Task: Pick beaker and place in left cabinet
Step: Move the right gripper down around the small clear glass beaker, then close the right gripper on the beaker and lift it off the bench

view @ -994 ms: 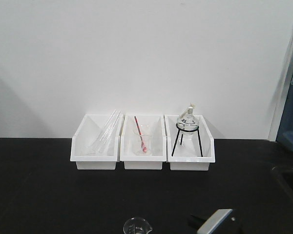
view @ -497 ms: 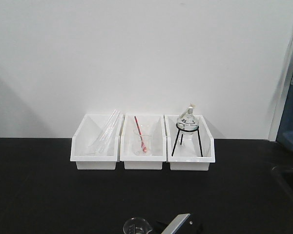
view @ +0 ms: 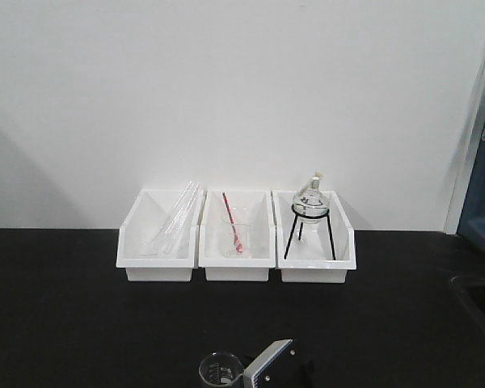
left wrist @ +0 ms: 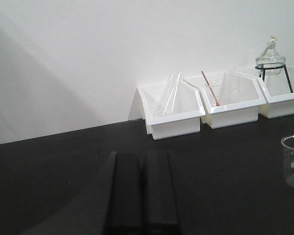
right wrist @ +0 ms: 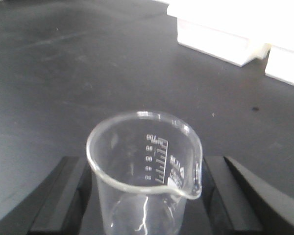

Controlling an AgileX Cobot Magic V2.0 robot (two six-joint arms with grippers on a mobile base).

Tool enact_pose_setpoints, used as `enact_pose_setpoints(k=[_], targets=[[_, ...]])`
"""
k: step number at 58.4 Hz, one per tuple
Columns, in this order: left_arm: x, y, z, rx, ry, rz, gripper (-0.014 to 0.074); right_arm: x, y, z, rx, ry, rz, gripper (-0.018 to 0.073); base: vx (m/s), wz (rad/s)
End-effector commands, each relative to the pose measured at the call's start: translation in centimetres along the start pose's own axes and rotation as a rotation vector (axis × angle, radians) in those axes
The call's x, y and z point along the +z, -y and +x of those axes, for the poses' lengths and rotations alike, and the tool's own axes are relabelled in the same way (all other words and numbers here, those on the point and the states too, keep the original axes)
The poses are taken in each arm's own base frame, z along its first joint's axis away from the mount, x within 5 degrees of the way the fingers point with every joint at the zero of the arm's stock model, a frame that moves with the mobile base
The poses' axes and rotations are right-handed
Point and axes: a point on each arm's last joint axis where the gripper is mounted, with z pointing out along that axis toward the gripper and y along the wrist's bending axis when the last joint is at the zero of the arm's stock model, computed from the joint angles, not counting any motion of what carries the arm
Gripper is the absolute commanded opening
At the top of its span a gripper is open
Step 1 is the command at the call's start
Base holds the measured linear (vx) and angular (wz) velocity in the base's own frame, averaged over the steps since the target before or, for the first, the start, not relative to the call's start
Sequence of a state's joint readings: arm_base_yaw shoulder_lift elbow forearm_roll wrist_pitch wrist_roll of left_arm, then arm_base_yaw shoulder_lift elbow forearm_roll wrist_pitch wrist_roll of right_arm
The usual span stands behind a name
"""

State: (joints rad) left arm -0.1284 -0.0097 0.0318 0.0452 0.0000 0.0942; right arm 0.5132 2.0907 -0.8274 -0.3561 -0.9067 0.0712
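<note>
Beaker [right wrist: 144,166] stands upright and empty on the black table [view: 81,323], well in front of the row of white bins [view: 237,273] and roughly in line with the middle one. Its pour spout faces away from the bins, toward the wrist camera.

The right pincer [right wrist: 147,196] straddles it: one dark finger [right wrist: 63,196] lies on each side of the glass, low on the wall and very close to it. I cannot tell whether the pads are pressing the glass or only flanking it.

The step in hand looks like the grasp itself, the first part of the task. If the grip is not yet made, the next move calls for a gentle squeeze, since thin smooth glass can slip or tip. After that comes a straight lift clear of the table before any swing to the side.

The left cabinet shows in none of the views, so the carry will need a turn away from the bins.

The left pincer [left wrist: 143,196] hangs farther from the bins and off to the beaker's left, fingers pressed together and holding nothing.
</note>
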Motion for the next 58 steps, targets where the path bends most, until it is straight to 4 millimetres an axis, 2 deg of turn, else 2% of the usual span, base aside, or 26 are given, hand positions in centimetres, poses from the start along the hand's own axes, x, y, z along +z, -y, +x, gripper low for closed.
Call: enact_pose_setpoints(k=[1, 31, 50, 58], targets=[[-0.1, 0.0, -0.3, -0.006, 0.077, -0.007, 0.0001, 0.3, 0.3, -2.8, -0.017, 0.139, 0.001, 0.0526, 0.00, 0.00], [-0.1, 0.0, -0.3, -0.006, 0.077, -0.007, 0.0001, 0.5, 0.3, -2.7, -0.018, 0.165, -0.003, 0.0533, 0.00, 0.00], [-0.1, 0.0, -0.3, -0.006, 0.077, -0.007, 0.0001, 1.0, 0.5, -3.2, -0.024, 0.155, 0.001, 0.0661, 0.00, 0.00], [-0.1, 0.0, -0.3, -0.006, 0.077, -0.007, 0.0001, 1.3, 0.5, -3.5, -0.031, 0.149, 0.000, 0.0673, 0.00, 0.00]])
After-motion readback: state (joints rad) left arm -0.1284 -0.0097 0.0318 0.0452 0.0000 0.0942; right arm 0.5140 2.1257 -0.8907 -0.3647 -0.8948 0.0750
